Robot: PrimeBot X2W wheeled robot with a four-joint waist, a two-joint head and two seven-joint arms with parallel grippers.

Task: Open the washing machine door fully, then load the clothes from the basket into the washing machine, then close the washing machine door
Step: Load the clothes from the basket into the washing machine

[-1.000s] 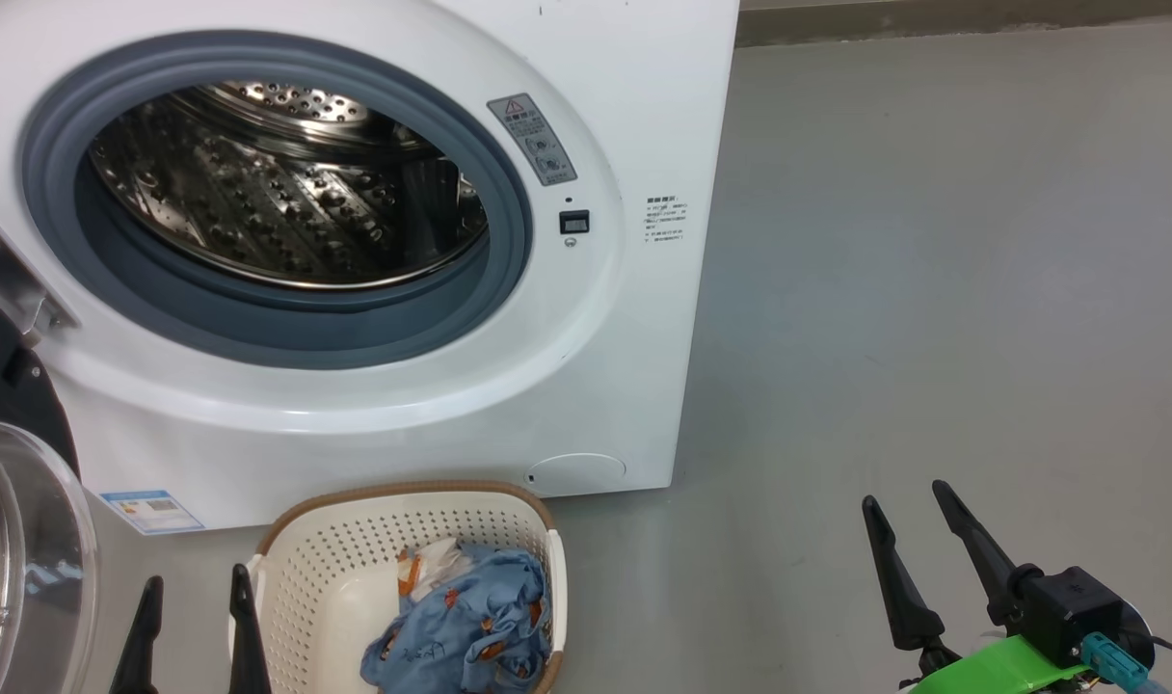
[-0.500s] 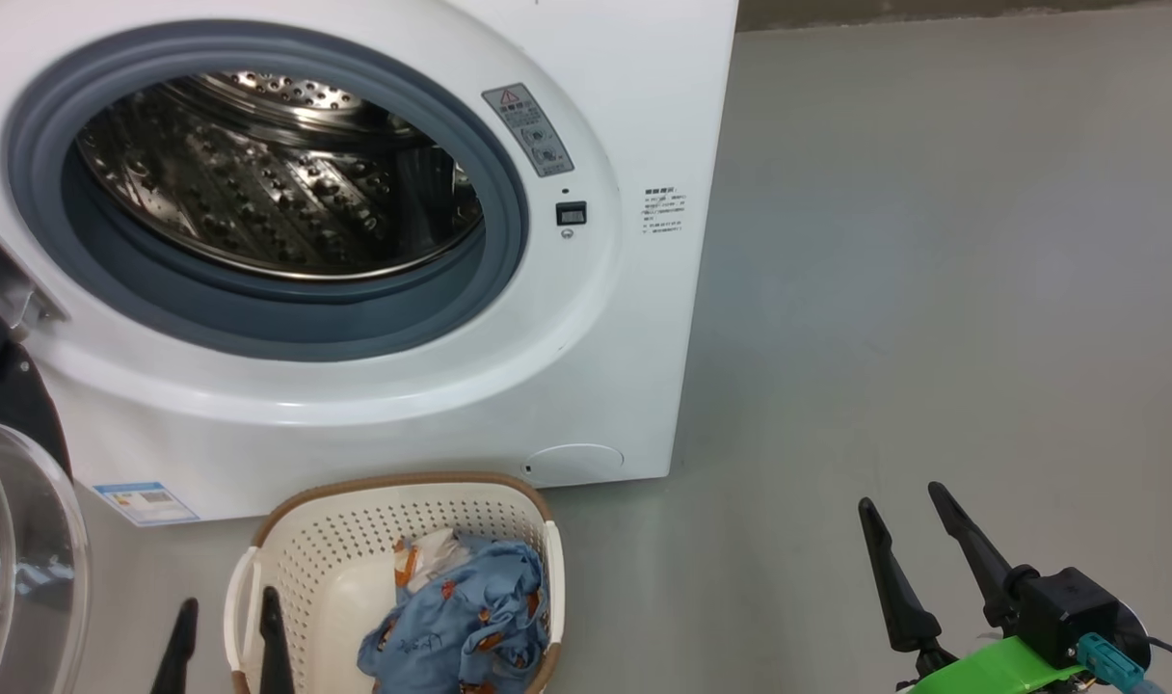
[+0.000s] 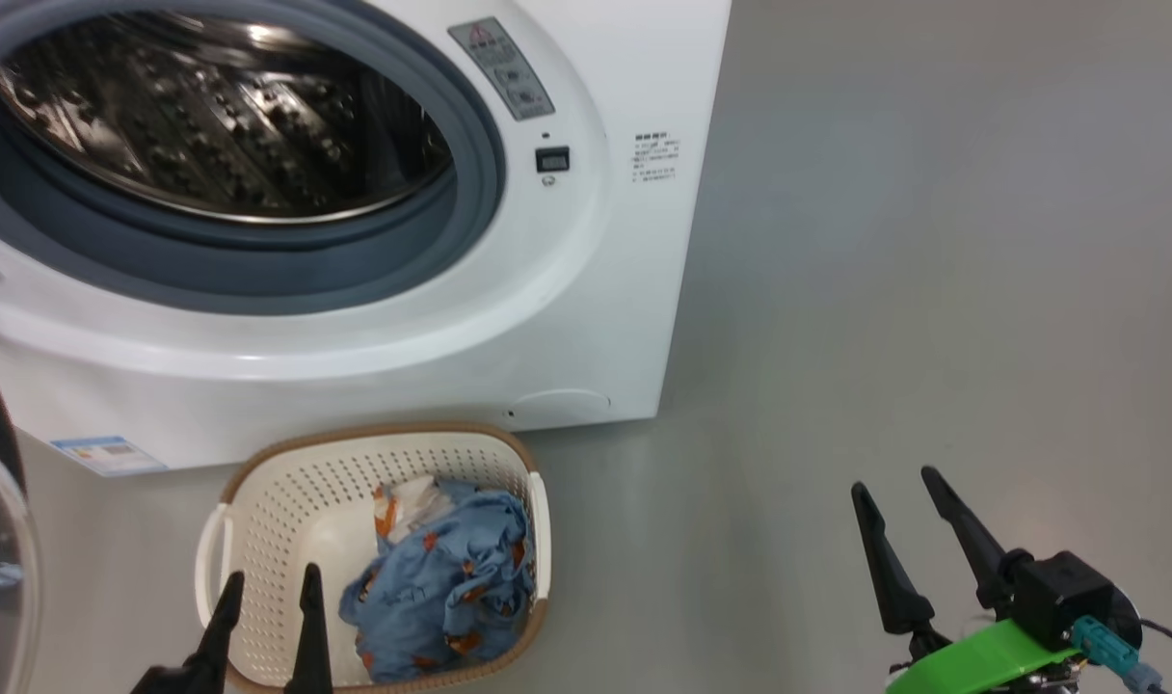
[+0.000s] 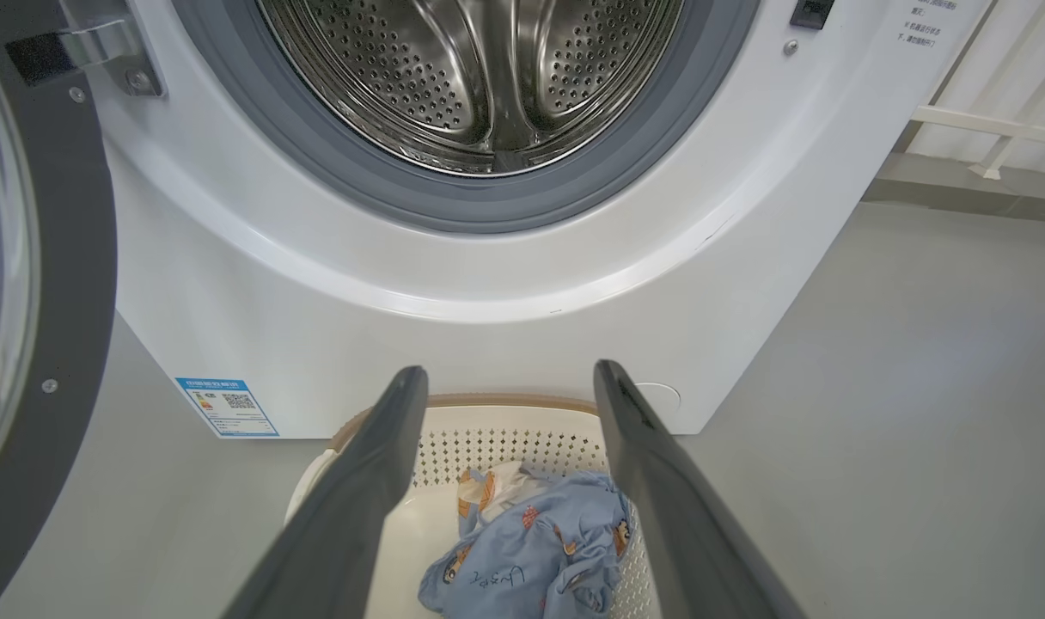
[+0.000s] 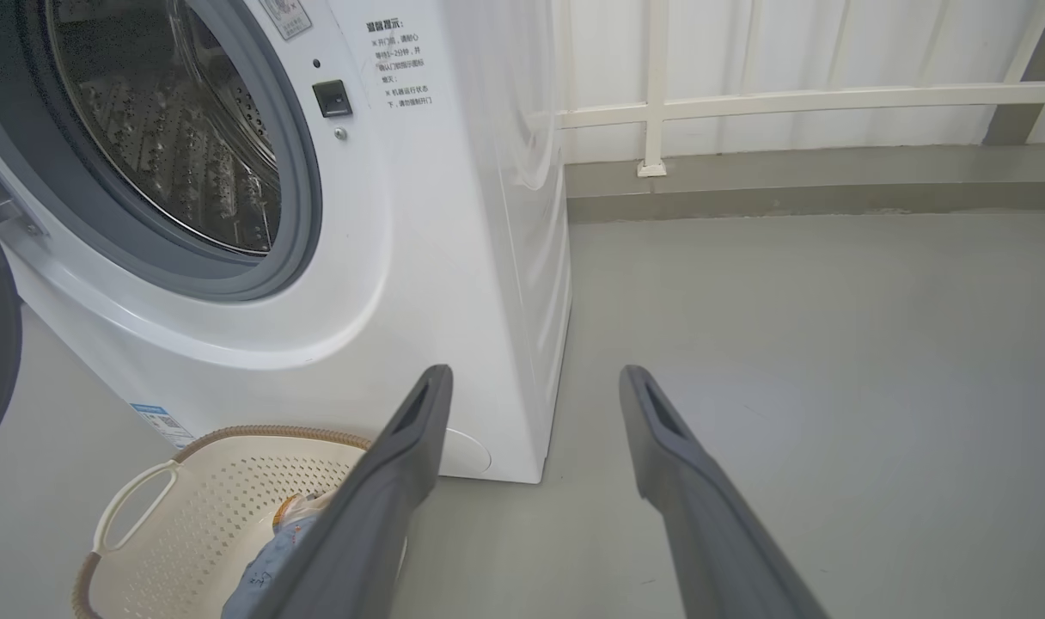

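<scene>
Washing machine (image 3: 586, 289) stands open. Its door (image 4: 67, 258) is swung out to the left on its hinge, with the black rim and glass at the left edge of the head view. The steel drum (image 3: 210, 116) looks empty behind the blue-grey gasket (image 3: 258, 260). The basket (image 3: 287, 482) sits on the grey floor (image 3: 885, 289) just in front of the machine, below the opening, near the round cap (image 3: 559, 407) and to the right of the blue label (image 3: 104, 453). The clothes (image 3: 441, 578) are a bunched light-blue pile with orange prints and a bit of white, lying in the right half of the basket. The left hand (image 3: 270, 578) has its fingers spread wide and holds nothing. It sits at the basket's near-left edge, tips over the bare inside, apart from the clothes. In the left wrist view its fingers frame the basket and the pile. The right hand (image 3: 892, 479) is also wide and empty, over bare floor well right of both basket and machine.
</scene>
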